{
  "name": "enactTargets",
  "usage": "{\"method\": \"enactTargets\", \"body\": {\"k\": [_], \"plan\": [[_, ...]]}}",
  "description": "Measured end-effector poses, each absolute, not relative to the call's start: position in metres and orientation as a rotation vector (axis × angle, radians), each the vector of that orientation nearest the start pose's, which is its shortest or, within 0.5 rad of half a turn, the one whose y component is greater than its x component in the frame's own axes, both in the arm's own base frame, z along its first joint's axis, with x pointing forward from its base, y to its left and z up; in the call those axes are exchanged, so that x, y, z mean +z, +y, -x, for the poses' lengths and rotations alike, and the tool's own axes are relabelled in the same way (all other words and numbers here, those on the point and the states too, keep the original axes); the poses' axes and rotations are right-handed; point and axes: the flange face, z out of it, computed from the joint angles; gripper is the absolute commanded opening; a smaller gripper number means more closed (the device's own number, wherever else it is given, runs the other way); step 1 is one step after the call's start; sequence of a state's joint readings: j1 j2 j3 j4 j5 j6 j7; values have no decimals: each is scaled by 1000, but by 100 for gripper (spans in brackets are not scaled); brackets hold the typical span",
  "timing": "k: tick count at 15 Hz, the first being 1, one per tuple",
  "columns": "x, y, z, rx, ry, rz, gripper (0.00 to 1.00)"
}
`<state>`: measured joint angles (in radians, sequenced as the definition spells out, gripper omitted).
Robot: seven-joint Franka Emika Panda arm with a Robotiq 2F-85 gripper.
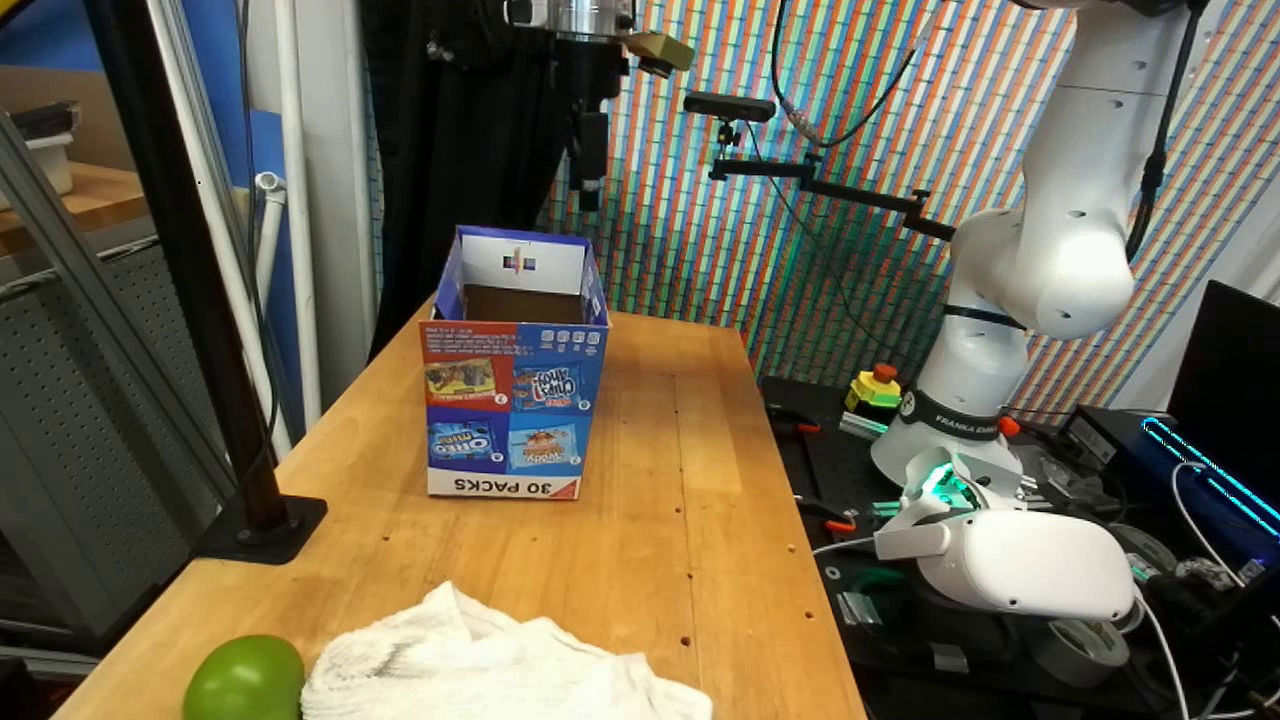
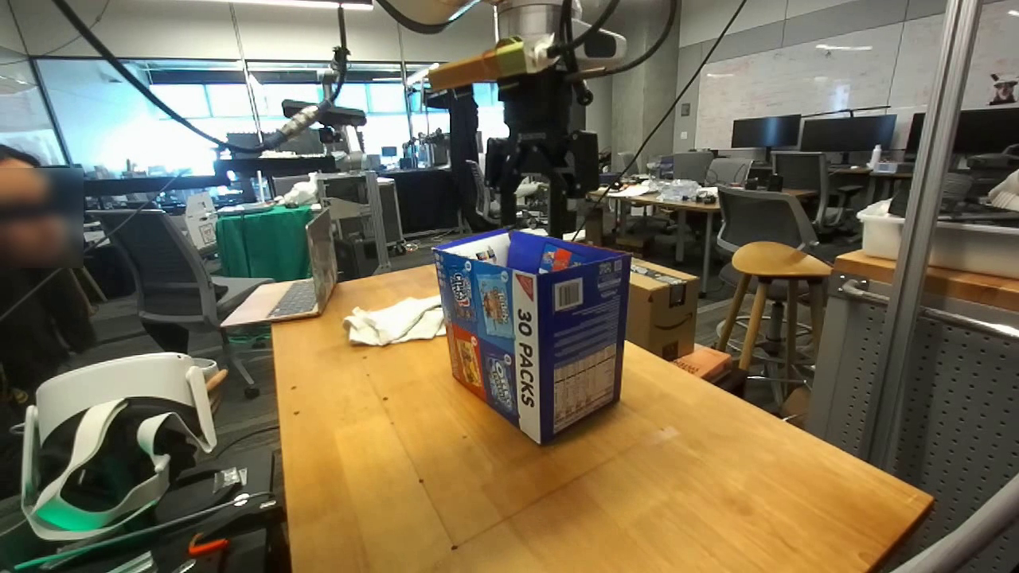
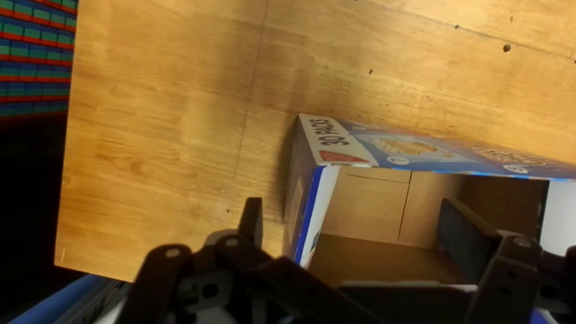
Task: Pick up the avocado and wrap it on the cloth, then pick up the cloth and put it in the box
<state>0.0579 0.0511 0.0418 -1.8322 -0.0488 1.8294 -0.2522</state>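
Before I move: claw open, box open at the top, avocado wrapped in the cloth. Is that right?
Not quite: the avocado isn't wrapped; it lies uncovered beside the cloth, as an exterior view shows. The rest holds: the claw is open and the box is open at the top.

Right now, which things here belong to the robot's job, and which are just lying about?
For the job: avocado, cloth, box, the robot's open hand.

Just lying about: white headset, laptop, stool, brown carton.
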Motion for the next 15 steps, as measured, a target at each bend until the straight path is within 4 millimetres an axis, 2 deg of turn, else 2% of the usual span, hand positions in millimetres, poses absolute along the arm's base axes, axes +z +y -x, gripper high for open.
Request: {"method": "enactTargets", "body": {"k": [6,13,14,15], "plan": [[479,41,-604,96,-587,3120,100],[449,26,-619,162,-570,3109,100],[446,25,-620,170,-567,3107,77],[443,25,-621,177,-566,3106,72]]}}
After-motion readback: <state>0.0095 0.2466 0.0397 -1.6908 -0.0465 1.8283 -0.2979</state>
